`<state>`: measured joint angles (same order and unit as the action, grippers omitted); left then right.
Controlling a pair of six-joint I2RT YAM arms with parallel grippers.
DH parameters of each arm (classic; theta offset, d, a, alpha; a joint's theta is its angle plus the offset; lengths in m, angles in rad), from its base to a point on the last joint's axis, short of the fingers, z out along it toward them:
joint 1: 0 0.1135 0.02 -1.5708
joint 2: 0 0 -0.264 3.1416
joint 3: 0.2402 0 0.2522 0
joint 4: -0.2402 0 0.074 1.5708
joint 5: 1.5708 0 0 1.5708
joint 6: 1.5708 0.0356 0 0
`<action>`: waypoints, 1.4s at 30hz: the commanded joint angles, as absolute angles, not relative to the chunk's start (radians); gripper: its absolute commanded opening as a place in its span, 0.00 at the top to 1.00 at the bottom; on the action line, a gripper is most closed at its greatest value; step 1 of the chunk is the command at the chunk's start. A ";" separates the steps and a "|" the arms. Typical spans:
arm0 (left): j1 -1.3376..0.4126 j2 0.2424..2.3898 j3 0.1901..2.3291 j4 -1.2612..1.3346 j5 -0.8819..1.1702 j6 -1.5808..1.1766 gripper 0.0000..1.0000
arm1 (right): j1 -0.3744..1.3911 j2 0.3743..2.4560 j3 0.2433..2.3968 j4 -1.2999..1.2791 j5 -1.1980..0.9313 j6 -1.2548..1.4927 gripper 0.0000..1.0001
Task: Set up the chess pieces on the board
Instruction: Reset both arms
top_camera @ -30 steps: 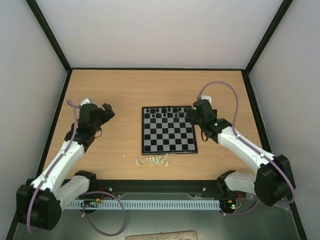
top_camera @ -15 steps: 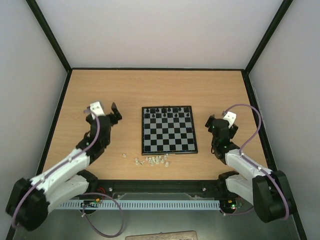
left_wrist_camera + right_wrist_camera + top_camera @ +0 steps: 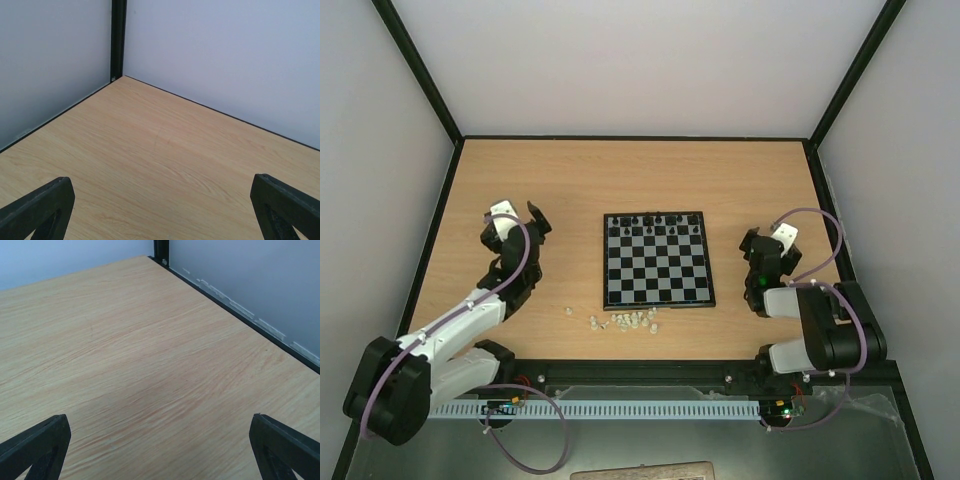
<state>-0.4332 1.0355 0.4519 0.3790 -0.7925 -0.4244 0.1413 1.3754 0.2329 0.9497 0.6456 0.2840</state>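
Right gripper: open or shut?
Open. Right gripper: its fingers stand far apart at the wrist view's edges, only table between.

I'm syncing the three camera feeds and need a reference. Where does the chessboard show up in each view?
Top external: the board lies in the middle of the tabletop.
Left wrist: not in it; only tabletop and walls show.
Right wrist: not in it; again only tabletop and walls.
Shared landmark: the wooden tabletop with its black edging along the walls.
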 commanded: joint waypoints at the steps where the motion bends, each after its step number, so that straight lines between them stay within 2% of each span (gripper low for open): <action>1: -0.411 1.045 0.409 0.518 -0.873 -0.387 0.01 | 0.115 1.456 0.299 1.067 0.586 0.242 0.01; 4: -0.372 1.075 0.391 0.555 -0.782 -0.397 0.01 | 0.115 1.472 0.297 1.080 0.511 0.198 0.01; 6: -0.336 1.077 0.360 0.615 -0.724 -0.397 0.01 | 0.116 1.461 0.241 1.189 0.355 0.127 0.01; 7: -0.317 1.073 0.338 0.651 -0.706 -0.390 0.01 | 0.117 1.453 0.222 1.214 0.357 0.133 0.01; 10: -0.233 1.069 0.301 0.702 -0.581 -0.390 0.00 | 0.111 1.531 0.104 1.507 0.443 0.166 0.02; 12: -0.199 1.073 0.282 0.737 -0.515 -0.380 0.01 | 0.107 1.505 0.181 1.295 0.420 0.180 0.01; 18: -0.196 1.115 0.292 0.790 -0.530 -0.243 0.01 | 0.102 1.515 0.215 1.267 0.412 0.175 0.01; 22: -0.172 1.243 0.330 0.810 -0.571 -0.179 0.00 | 0.102 1.512 0.221 1.254 0.408 0.176 0.01; 27: -0.094 1.375 0.341 0.880 -0.359 -0.147 0.00 | 0.102 1.513 0.221 1.257 0.408 0.176 0.01; 32: -0.075 1.475 0.422 0.870 -0.353 -0.107 0.00 | 0.101 1.513 0.222 1.256 0.409 0.177 0.01; 34: -0.075 1.481 0.397 0.948 -0.366 -0.090 0.00 | 0.102 1.514 0.222 1.256 0.409 0.178 0.01; 35: -0.072 1.502 0.342 1.081 -0.381 -0.089 0.00 | 0.101 1.514 0.223 1.256 0.409 0.177 0.01; 37: -0.062 1.486 0.322 1.082 -0.388 -0.115 0.00 | 0.101 1.514 0.222 1.256 0.408 0.177 0.01; 40: -0.046 1.495 0.311 1.110 -0.340 -0.112 0.01 | 0.101 1.514 0.223 1.256 0.409 0.177 0.01; 42: -0.042 1.509 0.269 1.196 -0.220 -0.067 0.01 | 0.101 1.514 0.222 1.255 0.408 0.177 0.01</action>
